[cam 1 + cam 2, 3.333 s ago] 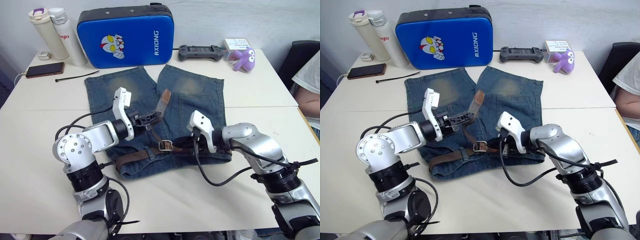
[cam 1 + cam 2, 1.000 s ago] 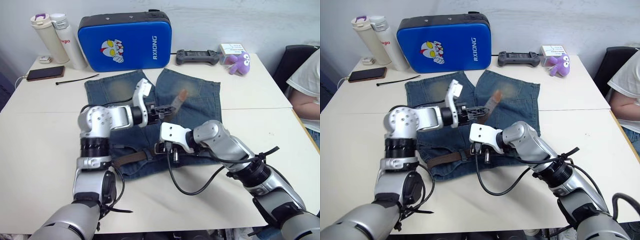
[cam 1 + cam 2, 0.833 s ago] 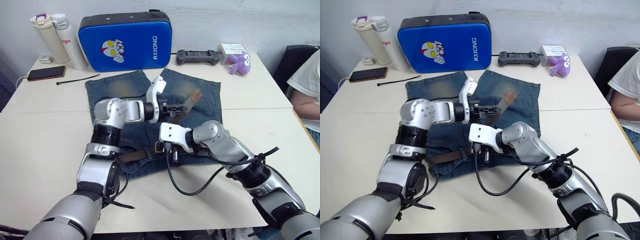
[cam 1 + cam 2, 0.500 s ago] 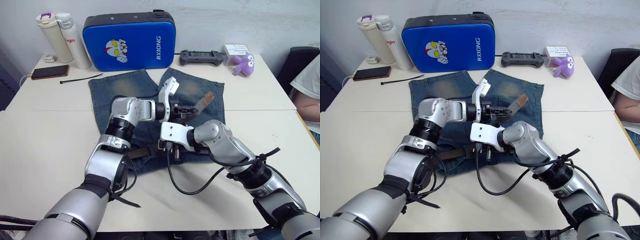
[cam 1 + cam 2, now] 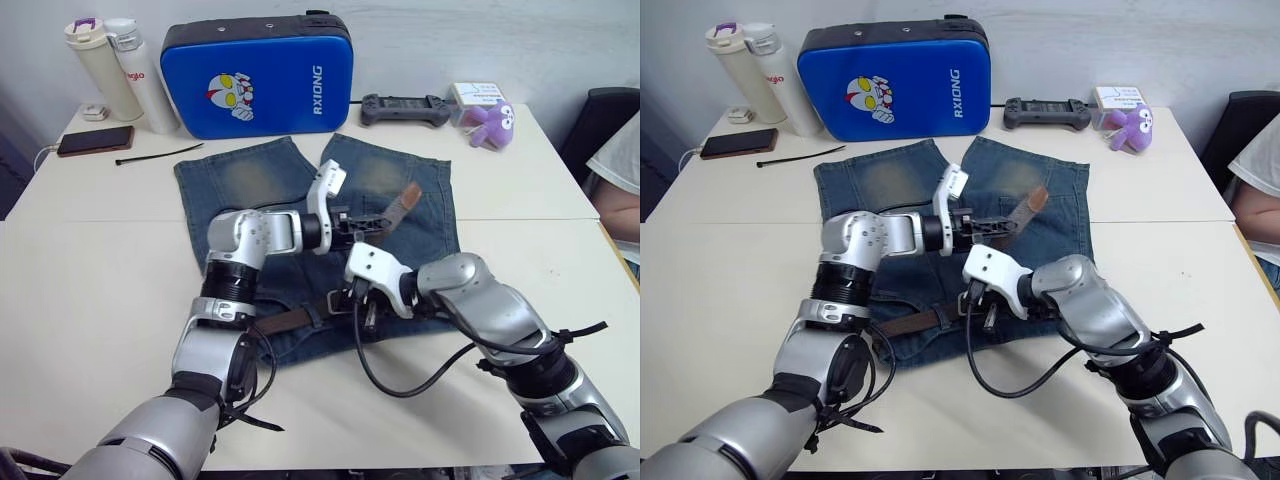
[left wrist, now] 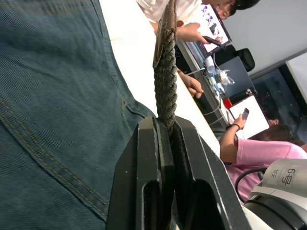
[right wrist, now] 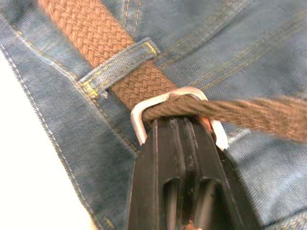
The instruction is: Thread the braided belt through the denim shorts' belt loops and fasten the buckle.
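Note:
The denim shorts (image 5: 260, 180) lie flat on the table with the waistband towards me. The braided belt (image 5: 285, 320) runs along the waistband and under a belt loop (image 7: 120, 64). It passes through the silver buckle (image 7: 139, 120). My right gripper (image 5: 362, 305) is shut on the buckle at the middle of the waistband. From there the belt's free end (image 5: 398, 203) rises up and to the right over the right leg. My left gripper (image 5: 370, 222) is shut on this free end, holding it above the denim. The strap (image 6: 165, 72) stands out past the shut fingers (image 6: 192, 182).
Behind the shorts stand a blue case (image 5: 255, 75), two bottles (image 5: 130, 65), a phone (image 5: 92, 140), a thin black cable tie (image 5: 150, 155), a game controller (image 5: 402, 107) and a purple plush toy (image 5: 490, 115). A person (image 5: 620, 160) sits at the right edge.
My left gripper has carried the belt's free end rightwards across the shorts, drawing more strap through the buckle. My right gripper stayed at the buckle. The camera shifted a little.

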Controlling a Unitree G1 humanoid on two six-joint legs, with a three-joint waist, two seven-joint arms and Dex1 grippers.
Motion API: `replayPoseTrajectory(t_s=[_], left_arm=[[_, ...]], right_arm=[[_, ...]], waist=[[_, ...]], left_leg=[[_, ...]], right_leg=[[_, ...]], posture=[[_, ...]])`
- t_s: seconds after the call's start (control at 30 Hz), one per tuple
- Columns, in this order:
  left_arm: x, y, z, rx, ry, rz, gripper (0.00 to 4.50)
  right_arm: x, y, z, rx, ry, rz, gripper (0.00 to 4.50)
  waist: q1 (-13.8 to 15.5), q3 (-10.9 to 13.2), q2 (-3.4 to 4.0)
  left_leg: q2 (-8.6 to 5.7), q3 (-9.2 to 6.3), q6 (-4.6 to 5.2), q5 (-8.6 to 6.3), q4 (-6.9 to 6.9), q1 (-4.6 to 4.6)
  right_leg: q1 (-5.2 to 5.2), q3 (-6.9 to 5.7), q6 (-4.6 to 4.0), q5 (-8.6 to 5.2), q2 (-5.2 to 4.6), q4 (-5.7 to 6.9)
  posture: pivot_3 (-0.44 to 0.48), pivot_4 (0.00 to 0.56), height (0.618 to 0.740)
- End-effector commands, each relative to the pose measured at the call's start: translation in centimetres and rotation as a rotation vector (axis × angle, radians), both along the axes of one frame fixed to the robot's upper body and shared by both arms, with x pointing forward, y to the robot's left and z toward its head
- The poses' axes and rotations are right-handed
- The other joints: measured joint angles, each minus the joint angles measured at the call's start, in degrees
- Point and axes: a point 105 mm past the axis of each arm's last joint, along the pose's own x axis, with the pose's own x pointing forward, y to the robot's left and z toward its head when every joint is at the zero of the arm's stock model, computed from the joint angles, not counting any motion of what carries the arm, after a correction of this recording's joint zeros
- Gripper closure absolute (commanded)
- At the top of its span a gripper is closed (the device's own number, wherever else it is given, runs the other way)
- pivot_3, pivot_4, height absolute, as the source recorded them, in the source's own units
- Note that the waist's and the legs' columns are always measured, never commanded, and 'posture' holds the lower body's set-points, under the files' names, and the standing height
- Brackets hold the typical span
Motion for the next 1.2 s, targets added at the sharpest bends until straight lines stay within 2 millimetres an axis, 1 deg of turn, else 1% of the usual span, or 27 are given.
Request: replayPoseTrajectory(t_s=[0.03, 0.17, 0.23, 0.27, 0.33, 0.4, 0.43, 0.53, 0.63, 0.7, 0.8, 0.87, 0.93, 1.03, 1.1, 1.2], left_arm=[[-0.9, -0.3, 0.9, -0.032, -0.026, -0.027, 4.5], [-1.5, -0.4, 0.5, -0.029, -0.02, -0.037, 4.5], [-1.7, -0.5, 0.4, -0.029, -0.014, -0.038, 4.5], [-1.8, -0.6, 0.3, -0.03, -0.011, -0.038, 4.5], [-1.9, -0.7, 0.3, -0.033, -0.008, -0.037, 4.5], [-1.8, -0.9, 0.4, -0.039, -0.007, -0.038, 4.5], [-1.7, -1.1, 0.5, -0.045, -0.006, -0.038, 4.5], [-1.3, -1.6, 0.8, -0.057, -0.007, -0.035, 4.5], [-1.0, -2.1, 0.9, -0.068, -0.008, -0.029, 4.5], [-1.0, -2.6, 0.8, -0.059, -0.02, -0.037, 4.5], [-2.0, -2.7, -0.1, 0.022, -0.092, -0.093, 4.5], [-2.1, -1.4, -0.7, 0.122, -0.2, -0.098, 4.5], [-1.9, -0.3, -1.0, 0.197, -0.279, -0.089, 4.5], [-1.7, 0.9, -0.8, 0.249, -0.366, -0.076, 4.5], [-2.1, 1.1, -0.7, 0.291, -0.45, -0.101, 4.5], [-2.9, 0.9, -0.4, 0.349, -0.587, -0.156, 4.5]], right_arm=[[1.3, -1.7, 1.8, 0.07, -0.031, -0.125, 4.46], [1.8, -3.1, 2.4, 0.105, -0.02, -0.186, 4.46], [1.7, -3.8, 2.4, 0.094, -0.02, -0.198, 4.46], [1.6, -4.1, 2.5, 0.09, -0.021, -0.202, 4.46], [1.3, -4.5, 2.9, 0.091, -0.02, -0.203, 4.46], [0.2, -4.4, 3.6, 0.104, -0.019, -0.14, 4.46], [-0.8, -4.0, 3.9, 0.102, -0.007, -0.077, 4.46], [-2.6, -3.3, 3.7, 0.098, 0.033, -0.001, 4.46], [-3.1, -3.1, 3.2, 0.084, 0.051, -0.004, 4.46], [-3.1, -3.6, 2.9, 0.059, 0.049, -0.031, 4.46], [-3.2, -4.7, 3.0, 0.05, 0.042, -0.062, 4.46], [-3.2, -5.6, 3.6, 0.052, 0.024, -0.072, 4.46], [-3.2, -6.0, 4.0, 0.052, 0.011, -0.074, 4.46], [-3.2, -6.3, 4.1, 0.049, 0.0, -0.067, 4.46], [-3.2, -6.2, 4.3, 0.054, -0.008, -0.056, 4.46], [-3.0, -6.2, 4.7, 0.072, -0.035, -0.051, 4.46]], waist=[[0.1, 0.0, -0.01], [0.0, 0.0, 0.0], [0.0, 0.0, 0.0], [0.0, 0.0, 0.0], [-0.1, 0.0, 0.0], [-0.1, 0.0, 0.0], [0.0, 0.0, 0.0], [-0.1, 0.0, 0.0], [0.2, 0.0, 0.0], [0.3, 0.0, 0.0], [0.5, 0.0, 0.0], [0.4, 0.0, 0.0], [-0.1, 0.0, 0.01], [-0.1, 0.0, 0.01], [0.0, 0.0, 0.01], [0.2, 0.0, 0.01]], left_leg=[[0.0, -0.02, 0.0, 0.02, 0.01, -0.01], [0.0, -0.01, 0.0, 0.04, 0.02, -0.12], [0.0, 0.01, -0.01, 0.07, 0.06, -0.38], [0.0, 0.03, 0.01, 0.12, 0.16, -0.71], [0.0, 0.07, 0.01, 0.16, 0.19, -0.78], [0.01, 0.07, 0.01, 0.19, 0.17, -0.78], [0.0, 0.07, 0.02, 0.19, 0.16, -0.78], [0.0, 0.07, 0.03, 0.19, 0.15, -0.78], [0.0, 0.06, 0.03, 0.19, 0.17, -0.78], [-0.01, 0.08, 0.06, 0.19, 0.19, -0.79], [-0.02, 0.07, 0.07, 0.19, 0.17, -0.8], [-0.02, 0.07, 0.07, 0.19, 0.15, -0.79], [-0.01, 0.11, 0.04, 0.2, 0.12, -0.77], [0.01, 0.12, 0.02, 0.24, 0.11, -0.72], [0.01, 0.11, 0.04, 0.25, 0.11, -0.72], [0.0, 0.1, 0.11, 0.22, 0.12, -0.77]], right_leg=[[0.0, -0.01, 0.0, 0.0, 0.0, 0.0], [-0.15, 0.01, 0.0, 0.0, 0.0, 0.03], [-0.42, 0.02, 0.0, 0.0, 0.01, 0.13], [-0.74, 0.04, 0.0, 0.0, 0.01, 0.26], [-0.85, 0.06, 0.0, 0.0, 0.02, 0.32], [-0.86, 0.06, -0.01, 0.0, 0.03, 0.32], [-0.85, 0.06, -0.01, 0.0, 0.03, 0.31], [-0.83, 0.06, 0.0, 0.0, 0.04, 0.26], [-0.82, 0.05, 0.0, 0.0, 0.03, 0.27], [-0.82, 0.06, 0.0, 0.0, 0.01, 0.27], [-0.82, 0.07, 0.0, 0.0, 0.01, 0.25], [-0.82, 0.07, 0.0, 0.0, 0.01, 0.24], [-0.83, 0.12, -0.01, 0.0, 0.03, 0.26], [-0.83, 0.14, -0.01, 0.0, 0.05, 0.31], [-0.82, 0.14, -0.01, 0.0, 0.04, 0.31], [-0.81, 0.14, -0.01, 0.0, 0.02, 0.23]], posture=[[0.0, 0.15, 0.74], [0.0, 0.15, 0.74], [0.0, 0.15, 0.74], [0.0, 0.15, 0.74], [0.0, 0.15, 0.74], [0.0, 0.15, 0.74], [0.0, 0.15, 0.74], [0.0, 0.15, 0.74], [0.0, 0.15, 0.74], [0.0, 0.15, 0.74], [0.0, 0.15, 0.74], [0.0, 0.15, 0.74], [0.0, 0.15, 0.74], [0.0, 0.15, 0.74], [0.0, 0.15, 0.74], [0.0, 0.15, 0.74]])
